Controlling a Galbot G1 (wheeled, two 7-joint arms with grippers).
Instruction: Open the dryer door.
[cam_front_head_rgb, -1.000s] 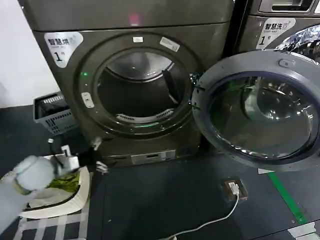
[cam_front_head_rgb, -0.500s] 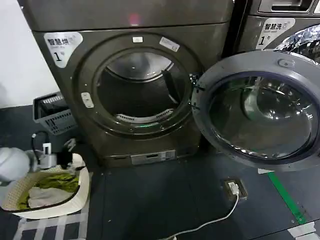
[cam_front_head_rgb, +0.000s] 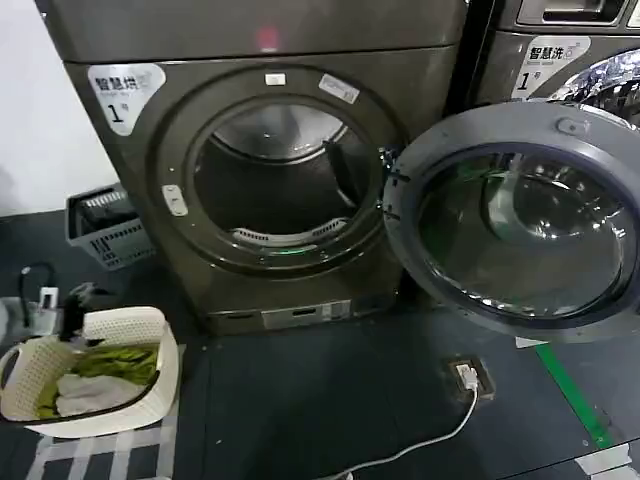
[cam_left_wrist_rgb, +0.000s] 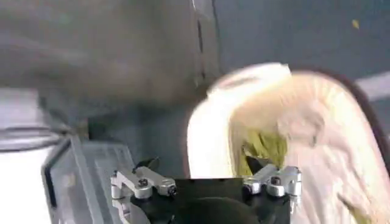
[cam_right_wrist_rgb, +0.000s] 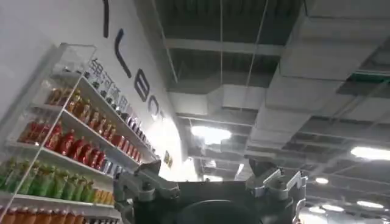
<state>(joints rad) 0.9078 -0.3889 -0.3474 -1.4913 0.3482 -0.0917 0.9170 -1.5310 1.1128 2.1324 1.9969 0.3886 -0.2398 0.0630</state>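
Left gripper (cam_front_head_rgb: 62, 300), head view: at the far left edge, low, just beside the rim of the laundry basket (cam_front_head_rgb: 150, 325); small and dark, partly cut off by the frame, finger spacing not legible here. Dryer (cam_front_head_rgb: 270, 60) stands centre, its round drum opening (cam_front_head_rgb: 280, 185) exposed. Dryer door (cam_front_head_rgb: 515, 220) is swung fully out to the right, glass facing the camera, its right rim cut by the frame edge. Grey crate (cam_front_head_rgb: 105, 228) sits on the floor left of the dryer, half hidden behind it. Basket holds green and white cloth (cam_front_head_rgb: 100, 370). Floor socket (cam_front_head_rgb: 468, 378) with white cable lies in front of the door. A second machine (cam_front_head_rgb: 570, 50) shows at upper right, mostly cut off.

Left wrist view: left gripper (cam_left_wrist_rgb: 206, 181) with fingers (cam_left_wrist_rgb: 143, 182) spread wide apart, nothing between them; only the finger bases and mount are visible at the frame edge. Beyond lie the basket (cam_left_wrist_rgb: 207, 140) with green cloth (cam_left_wrist_rgb: 265, 146) inside and the grey crate (cam_left_wrist_rgb: 85, 176). Surroundings are smeared and hard to make out.

Right wrist view: right gripper (cam_right_wrist_rgb: 210, 182) pointed up toward a ceiling (cam_right_wrist_rgb: 274, 73) with lights; fingers (cam_right_wrist_rgb: 146, 182) spread wide, holding nothing. Shelves of bottles (cam_right_wrist_rgb: 61, 146) line a wall alongside.
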